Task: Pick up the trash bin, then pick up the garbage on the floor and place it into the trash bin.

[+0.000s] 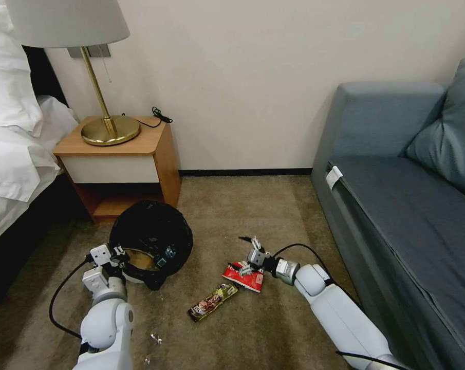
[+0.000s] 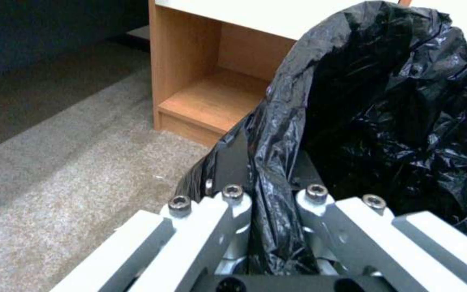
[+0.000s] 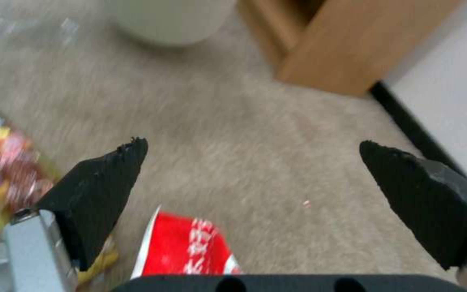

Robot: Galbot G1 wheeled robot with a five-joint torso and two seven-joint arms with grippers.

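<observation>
Left gripper [image 1: 120, 255] is clamped on the near rim of the trash bin [image 1: 151, 241]. In the left wrist view its fingers [image 2: 233, 211] are pinching a fold of the black bag [image 2: 385, 105] w/ the rim between them, and the bin is tipped so its mouth faces up toward the head cam. There's smth brown inside near the rim, can't tell what exactly. Right gripper [image 1: 248, 245] is down low over the carpet [image 1: 273, 318], jaws spread wide, black pads [image 3: 101, 190] well apart w/ nothing between them. The red-and-white packet [image 1: 244, 275] lies flat on the floor just under/near side of it. The dark snack wrapper [image 1: 212, 302] is a bit nearer & to the left of the packet, also flat on the carpet. Bin sits right in front of the wooden nightstand [image 1: 120, 162] w/ a brass lamp [image 1: 109, 126] on top. Bed [image 1: 14, 149] on the far left, blue-grey sofa [image 1: 402, 205] on the right.
</observation>
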